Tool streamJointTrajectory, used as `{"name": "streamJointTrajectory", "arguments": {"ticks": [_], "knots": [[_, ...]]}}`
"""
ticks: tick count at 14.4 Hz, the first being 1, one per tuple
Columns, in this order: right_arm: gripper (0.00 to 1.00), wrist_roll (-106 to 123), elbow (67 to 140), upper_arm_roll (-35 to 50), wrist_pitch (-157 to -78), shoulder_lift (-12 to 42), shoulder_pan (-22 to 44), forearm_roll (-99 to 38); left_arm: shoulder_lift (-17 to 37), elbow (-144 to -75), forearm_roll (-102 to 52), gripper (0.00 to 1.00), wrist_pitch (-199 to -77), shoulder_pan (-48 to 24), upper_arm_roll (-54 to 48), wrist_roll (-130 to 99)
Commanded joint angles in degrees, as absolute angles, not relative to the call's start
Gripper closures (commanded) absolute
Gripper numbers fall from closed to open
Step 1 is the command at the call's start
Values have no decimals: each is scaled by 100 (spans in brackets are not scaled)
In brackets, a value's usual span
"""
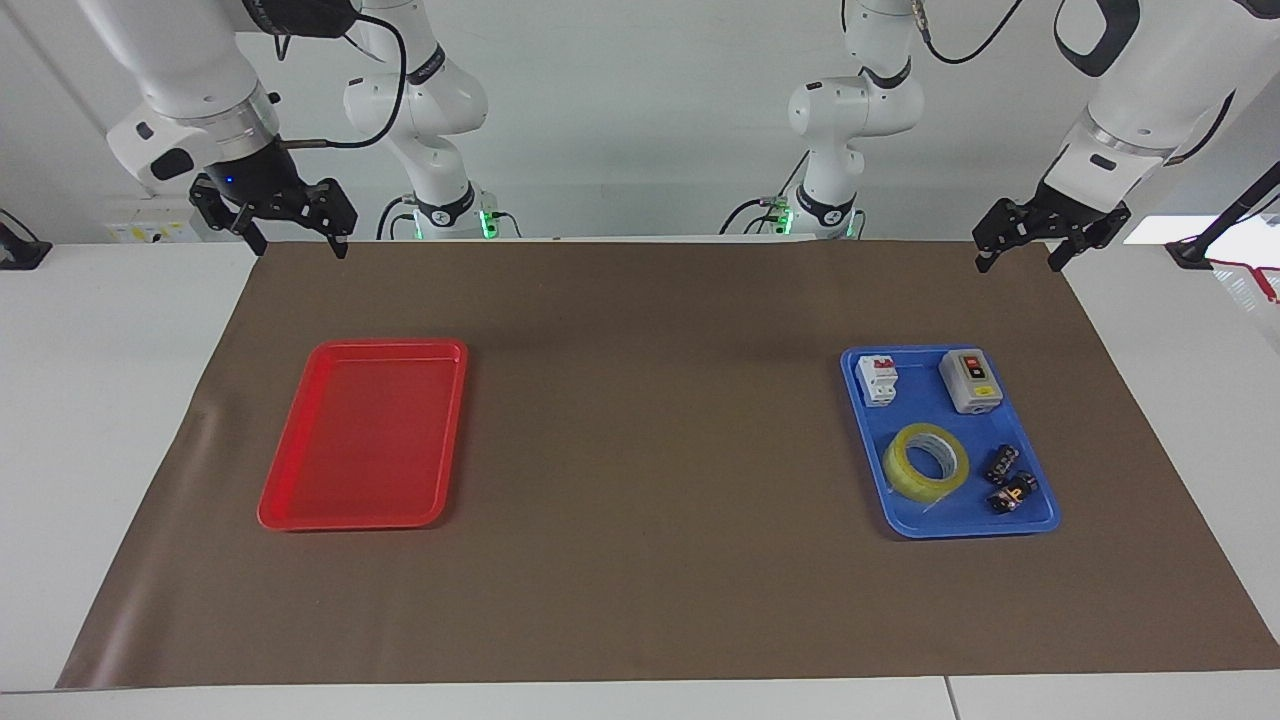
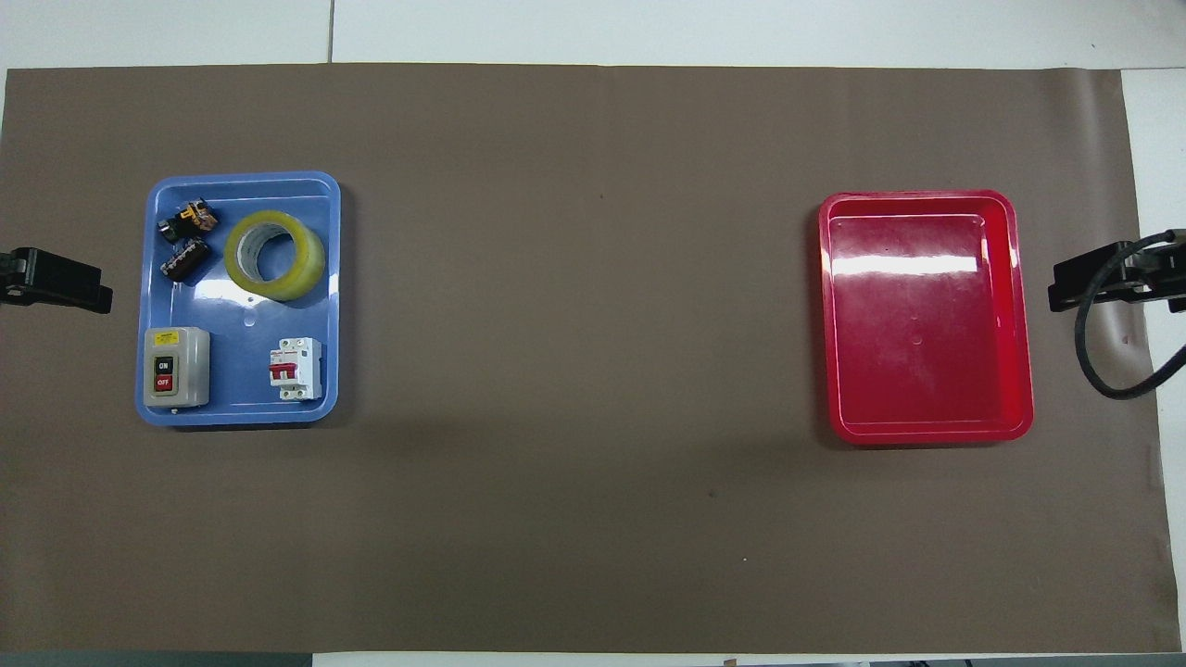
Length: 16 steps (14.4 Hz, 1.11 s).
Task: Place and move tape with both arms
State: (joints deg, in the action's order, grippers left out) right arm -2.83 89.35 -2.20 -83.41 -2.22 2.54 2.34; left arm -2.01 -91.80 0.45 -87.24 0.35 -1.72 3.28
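Holding five items, one blue tray (image 1: 863,452) below the left pincer (image 1: 1020,262): one tape (image 1: 926,460), two switches, two black parts. One red tray (image 1: 365,437) below the right pincer (image 1: 297,244). Both pincers spread, empty.

you see the translucent yellow ring of packing tape (image 1: 926,461) lying in the shallow blue plastic tray (image 1: 1040,521), well below the raised, spread-fingered left gripper (image 1: 1023,257).

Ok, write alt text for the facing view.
A yellow tape roll lies in a blue tray with switches at the left arm's end of a brown mat; a red tray sits empty at the right arm's end. The left gripper and right gripper hang open above the mat's edge.
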Motion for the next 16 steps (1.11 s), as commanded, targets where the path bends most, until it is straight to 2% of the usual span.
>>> {"name": "streamJointTrajectory", "arguments": {"ticks": [1,8,13,16], "knots": [[0,-167,9026,-193,-8437,-299,176,211,-325,-9299,-88,0,-8798,35,-158,272],[0,-158,9026,-193,-8437,-299,176,202,-325,-9316,-53,0,-8815,26,-176,211],[0,-158,9026,-193,-8446,-299,176,202,-185,-9492,-26,0,-9552,44,-176,141],[0,-158,9026,-193,-8438,-299,176,211,-18,-10131,-26,0,-10534,70,-176,149]]}}
